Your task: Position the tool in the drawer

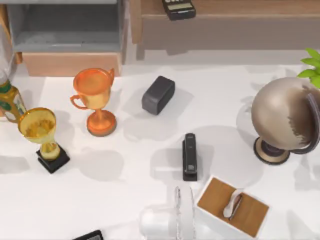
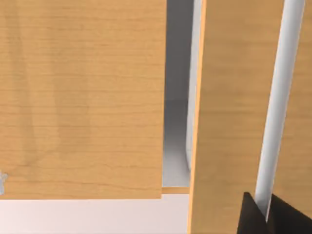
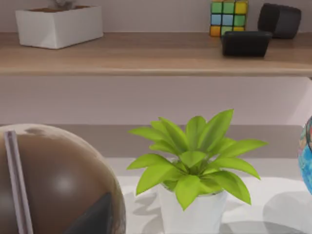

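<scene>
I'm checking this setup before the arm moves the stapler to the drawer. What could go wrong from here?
The stapler lies close beside the tissue box, so a gripper coming down could bump the box.

The path to the drawer passes the dark grey block and the orange trophy; a low carry might knock the trophy over.

The drawer's tan front panel faces the table, so the stapler could catch on it unless lifted well over.

A: The drawer [image 1: 65, 30] is cut off by the top view's upper edge, and so is the black keypad device [image 1: 178, 8] on the shelf [image 1: 225, 20].

B: The globe [image 1: 287, 117] runs off the right edge. The green bottle [image 1: 10, 100] is clipped at the left, its label too small to read.
</scene>
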You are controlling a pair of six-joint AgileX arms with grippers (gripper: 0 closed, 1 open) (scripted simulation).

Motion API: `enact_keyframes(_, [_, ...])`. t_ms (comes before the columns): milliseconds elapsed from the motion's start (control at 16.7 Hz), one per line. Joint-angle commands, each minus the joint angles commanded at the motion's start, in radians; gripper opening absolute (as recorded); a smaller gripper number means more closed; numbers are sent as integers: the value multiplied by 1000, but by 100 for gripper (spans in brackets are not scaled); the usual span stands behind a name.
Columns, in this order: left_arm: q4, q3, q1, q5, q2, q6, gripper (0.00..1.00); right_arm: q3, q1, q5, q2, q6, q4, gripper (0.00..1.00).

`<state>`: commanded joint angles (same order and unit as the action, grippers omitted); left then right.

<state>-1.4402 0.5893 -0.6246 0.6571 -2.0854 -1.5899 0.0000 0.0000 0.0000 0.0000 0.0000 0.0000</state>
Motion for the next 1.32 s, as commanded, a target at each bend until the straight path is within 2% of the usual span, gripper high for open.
enact_keyframes(180, [-57,-90,-51,58,41,-6,0,0,0,0,0,0,0,100])
enact_keyframes(420, [-65,-102,-59,66,49,-6,0,0,0,0,0,0,0,100])
enact_keyframes(1200, [-65,-102,-59,66,49,-6,98,0,0,0,0,0,0,100])
enact_keyframes(1320, [-65,-102,-59,66,49,-6,100,0,0,0,0,0,0,100])
